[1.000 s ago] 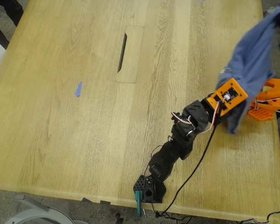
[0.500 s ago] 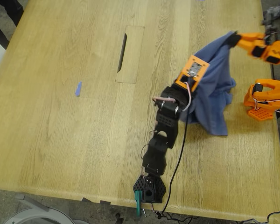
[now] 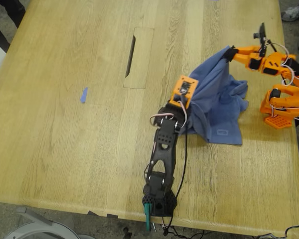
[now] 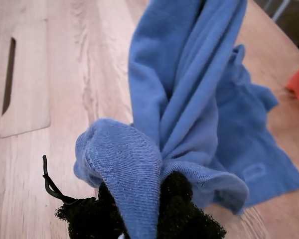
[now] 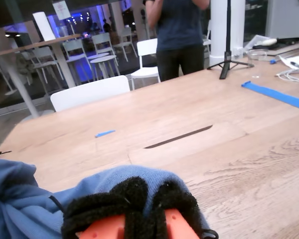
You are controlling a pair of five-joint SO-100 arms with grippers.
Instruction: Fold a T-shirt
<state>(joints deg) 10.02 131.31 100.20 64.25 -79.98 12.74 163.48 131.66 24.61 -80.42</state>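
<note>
The slate-blue T-shirt (image 3: 220, 107) hangs bunched between both grippers, and its lower part rests crumpled on the wooden table (image 3: 65, 139) toward the exterior view's right. My first gripper (image 3: 190, 105), on the black arm, is shut on a fold of the T-shirt (image 4: 189, 94), with cloth wrapped over its black padded fingers (image 4: 182, 199). My second gripper (image 3: 230, 53), on the orange arm, is shut on another edge of the T-shirt (image 5: 20, 199), held higher. A small print is visible.
A cable-slot panel (image 3: 138, 57) lies in the table's middle, and a small scrap of blue tape (image 3: 83, 94) toward the exterior view's left. The orange arm's base (image 3: 279, 117) stands at the exterior view's right edge. Beyond the table are a person (image 5: 178, 30) and white chairs (image 5: 89, 92).
Both grippers carried the T-shirt toward the exterior view's left and downward. The cloth, earlier hanging near the right edge, now drapes onto the table.
</note>
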